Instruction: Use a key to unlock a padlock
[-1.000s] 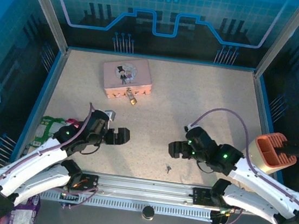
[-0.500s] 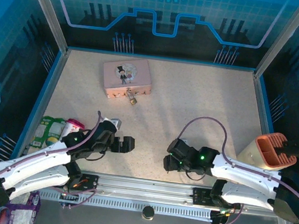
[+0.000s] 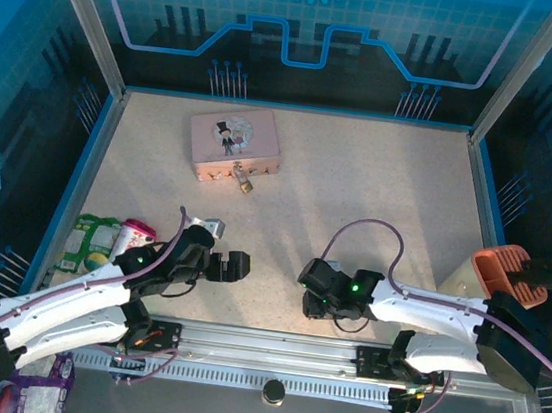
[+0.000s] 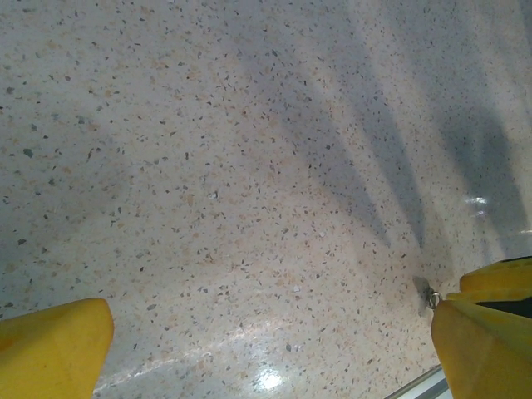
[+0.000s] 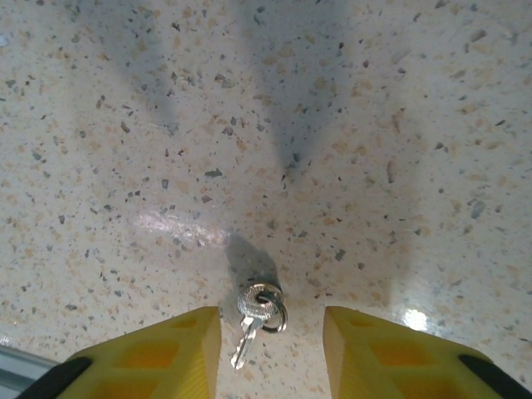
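Key (image 5: 253,320) lies on the table (image 5: 349,116) between the right fingers (image 5: 166,357).

We see two white arms with black wrists coming in from the bottom corners of the overhead view. The left arm (image 3: 73,303) slants up toward centre, and its left gripper (image 3: 234,266) points right. In its wrist view, the left gripper (image 4: 266,357) has yellow fingers (image 4: 50,349) spread wide, one in each bottom corner. The right arm (image 3: 434,312) lies low and nearly level, and its right gripper (image 3: 309,293) points left. In its wrist view, the right gripper (image 5: 270,326) has jaws partly apart with a narrow gap at bottom centre.
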Motion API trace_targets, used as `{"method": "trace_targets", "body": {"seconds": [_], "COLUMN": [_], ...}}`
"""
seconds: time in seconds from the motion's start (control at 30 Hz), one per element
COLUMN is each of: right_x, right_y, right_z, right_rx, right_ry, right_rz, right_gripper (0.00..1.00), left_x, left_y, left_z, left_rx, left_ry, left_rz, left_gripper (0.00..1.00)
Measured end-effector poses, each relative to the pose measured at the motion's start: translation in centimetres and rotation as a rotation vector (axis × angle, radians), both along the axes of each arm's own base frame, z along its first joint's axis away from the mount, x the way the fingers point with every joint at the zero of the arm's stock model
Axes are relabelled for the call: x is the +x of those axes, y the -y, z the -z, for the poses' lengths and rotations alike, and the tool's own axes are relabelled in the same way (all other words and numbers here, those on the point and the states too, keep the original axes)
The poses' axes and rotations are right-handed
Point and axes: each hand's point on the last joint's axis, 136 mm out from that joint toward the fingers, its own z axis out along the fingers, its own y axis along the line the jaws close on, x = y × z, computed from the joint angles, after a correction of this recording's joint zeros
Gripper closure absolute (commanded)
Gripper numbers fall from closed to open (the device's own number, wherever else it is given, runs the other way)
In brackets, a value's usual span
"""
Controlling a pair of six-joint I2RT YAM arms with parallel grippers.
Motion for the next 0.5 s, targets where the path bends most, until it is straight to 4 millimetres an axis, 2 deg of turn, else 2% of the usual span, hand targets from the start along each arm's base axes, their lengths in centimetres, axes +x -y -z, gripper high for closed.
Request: {"method": "trace_targets", "body": {"seconds": [0.23, 0.5], "right_x": [-0.1, -0.2], "right_y": [-0.5, -0.4], "right_z": [1.2, 1.7], "right_rx": [-0.011, -0.039], "right_ry": [-0.029, -0.034], "right_rz": [-0.002, -0.003], "right_gripper": [0.65, 0.72], "left_x": [0.0, 0.0], "left_y": [0.0, 0.1], "left_z": [0.3, 0.2], "left_rx": [0.001, -0.013], "left_ry": [-0.001, -0.006], "left_rz": [0.0, -0.011], "left_gripper": [0.01, 0.01]}}
